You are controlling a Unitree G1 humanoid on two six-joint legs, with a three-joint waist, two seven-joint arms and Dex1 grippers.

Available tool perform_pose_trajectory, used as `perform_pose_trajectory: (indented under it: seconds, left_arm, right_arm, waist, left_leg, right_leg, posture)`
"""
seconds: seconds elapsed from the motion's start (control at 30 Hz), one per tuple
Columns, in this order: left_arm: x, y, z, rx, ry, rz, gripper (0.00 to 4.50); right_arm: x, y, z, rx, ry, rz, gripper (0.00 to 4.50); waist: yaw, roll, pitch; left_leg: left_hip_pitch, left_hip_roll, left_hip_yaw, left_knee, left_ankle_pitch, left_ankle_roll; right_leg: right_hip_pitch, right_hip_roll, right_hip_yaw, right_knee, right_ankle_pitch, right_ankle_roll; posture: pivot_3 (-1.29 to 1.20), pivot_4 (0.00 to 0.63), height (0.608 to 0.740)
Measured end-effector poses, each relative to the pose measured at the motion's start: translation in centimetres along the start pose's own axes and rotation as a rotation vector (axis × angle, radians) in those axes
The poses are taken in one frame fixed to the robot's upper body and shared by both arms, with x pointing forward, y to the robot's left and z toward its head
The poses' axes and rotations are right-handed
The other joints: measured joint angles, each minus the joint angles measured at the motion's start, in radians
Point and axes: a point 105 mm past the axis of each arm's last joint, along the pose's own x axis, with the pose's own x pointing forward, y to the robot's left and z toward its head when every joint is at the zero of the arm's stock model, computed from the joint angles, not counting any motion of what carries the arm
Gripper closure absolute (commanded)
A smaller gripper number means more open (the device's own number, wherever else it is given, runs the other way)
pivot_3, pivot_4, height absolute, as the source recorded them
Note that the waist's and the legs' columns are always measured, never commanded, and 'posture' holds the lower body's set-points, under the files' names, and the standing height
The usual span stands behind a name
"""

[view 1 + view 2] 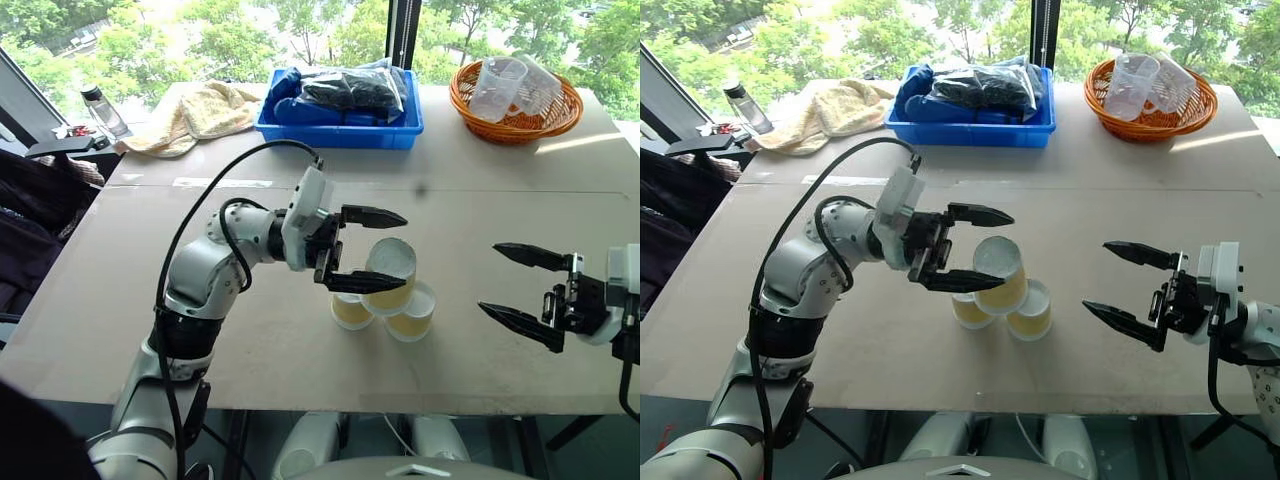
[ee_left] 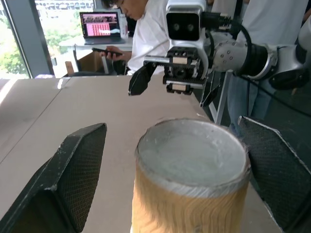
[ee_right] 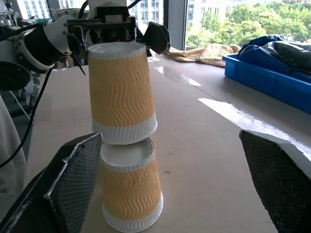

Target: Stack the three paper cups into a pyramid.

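Observation:
Three paper cups stand upside down at the table's middle. Two base cups (image 1: 350, 312) (image 1: 413, 316) sit side by side, and the third cup (image 1: 392, 272) rests on top of them. My left gripper (image 1: 404, 249) is open around the top cup. In the left wrist view a gap shows between that cup (image 2: 192, 179) and each of the fingers (image 2: 63, 179). To the right of the stack my right gripper (image 1: 488, 278) is open and empty, pointing toward the cups. In the right wrist view the top cup (image 3: 121, 92) sits on one base cup (image 3: 131, 189).
A blue bin (image 1: 340, 130) with dark bags stands at the back. An orange basket (image 1: 515, 115) with clear plastic cups is at the back right. A towel (image 1: 195, 115) and a bottle (image 1: 100, 108) lie back left. People (image 2: 146, 29) stand beyond the table.

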Motion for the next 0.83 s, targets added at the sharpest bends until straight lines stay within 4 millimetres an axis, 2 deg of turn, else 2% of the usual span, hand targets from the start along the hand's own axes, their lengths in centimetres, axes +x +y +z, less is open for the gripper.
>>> perform_pose_trajectory:
  seconds: [0.2,0.3,0.4,0.43,0.5,0.63,0.7,0.77,0.83]
  left_arm:
    - [-0.4,0.8,1.8,-0.046,-0.122,0.072,0.03]
    - [-1.7,1.5,3.0,-0.026,-0.141,0.146,0.03]
    - [-4.6,1.4,1.9,-0.027,-0.050,0.260,0.03]
    - [-5.8,1.2,1.3,-0.045,-0.029,0.309,0.03]
    - [-10.9,-0.6,-2.5,-0.169,0.072,0.515,0.03]
    - [-15.8,-3.3,-8.5,-0.314,0.211,0.734,0.03]
    - [-16.8,-4.6,-10.2,-0.280,0.308,0.771,0.03]
    - [-17.4,-6.0,-12.6,-0.309,0.374,0.803,0.03]
    - [-17.3,-6.2,-13.4,-0.270,0.384,0.823,0.03]
  right_arm:
    - [-0.1,-0.2,-0.3,0.002,0.000,0.001,0.00]
    - [-0.3,-0.1,-0.9,0.018,-0.005,-0.003,0.00]
    - [-0.9,0.0,-1.9,0.045,-0.016,-0.038,0.00]
    - [-1.1,0.0,-2.4,0.054,-0.004,-0.049,0.00]
    - [-2.6,0.0,-4.5,0.073,0.050,-0.107,0.00]
    - [-3.7,-1.0,-7.1,0.086,0.085,-0.197,0.00]
    - [-3.8,-1.8,-7.3,0.058,0.083,-0.211,0.00]
    - [-4.5,-2.0,-8.6,0.075,0.114,-0.235,0.00]
    - [-4.7,-2.2,-9.2,0.086,0.125,-0.233,0.00]
  waist:
    - [0.000,0.000,0.000]
    - [-0.002,0.000,0.000]
    - [-0.008,0.000,0.000]
    - [-0.012,0.001,0.000]
    - [-0.029,0.002,-0.001]
    - [-0.008,0.003,0.002]
    - [-0.001,0.005,0.000]
    - [0.004,0.006,0.000]
    - [0.008,0.006,0.000]
  left_leg:
    - [0.000,0.000,0.000,0.001,0.000,0.000]
    - [0.001,0.000,0.000,0.000,0.000,0.000]
    - [0.001,0.000,0.000,-0.001,0.000,0.000]
    - [0.001,0.000,0.000,-0.002,0.000,0.000]
    - [0.004,0.000,0.001,-0.004,0.000,0.000]
    - [0.004,0.000,-0.001,-0.003,0.000,0.000]
    - [0.006,0.000,0.001,-0.003,0.000,0.000]
    - [0.005,0.000,0.001,-0.004,0.000,0.000]
    - [0.004,0.000,0.000,-0.004,0.000,0.000]
  right_leg:
    - [0.000,0.000,0.000,0.000,0.000,0.000]
    - [0.000,0.000,0.000,0.000,0.000,0.000]
    - [0.000,0.000,0.001,0.000,0.000,0.000]
    - [0.000,0.000,0.002,-0.001,0.000,0.000]
    - [0.000,0.001,0.005,-0.001,0.000,0.000]
    - [0.001,0.001,0.002,0.000,0.001,-0.002]
    - [0.002,0.001,0.004,-0.001,0.002,-0.002]
    - [0.001,0.001,0.004,-0.001,0.002,-0.002]
    - [0.001,0.000,0.003,-0.001,0.002,-0.002]
  posture:
    - [0.00,0.150,0.740]
    - [0.00,0.150,0.740]
    - [0.00,0.150,0.740]
    - [0.00,0.150,0.740]
    - [0.00,0.150,0.740]
    - [0.00,0.150,0.740]
    - [0.00,0.150,0.740]
    - [0.00,0.150,0.740]
    - [0.00,0.150,0.740]
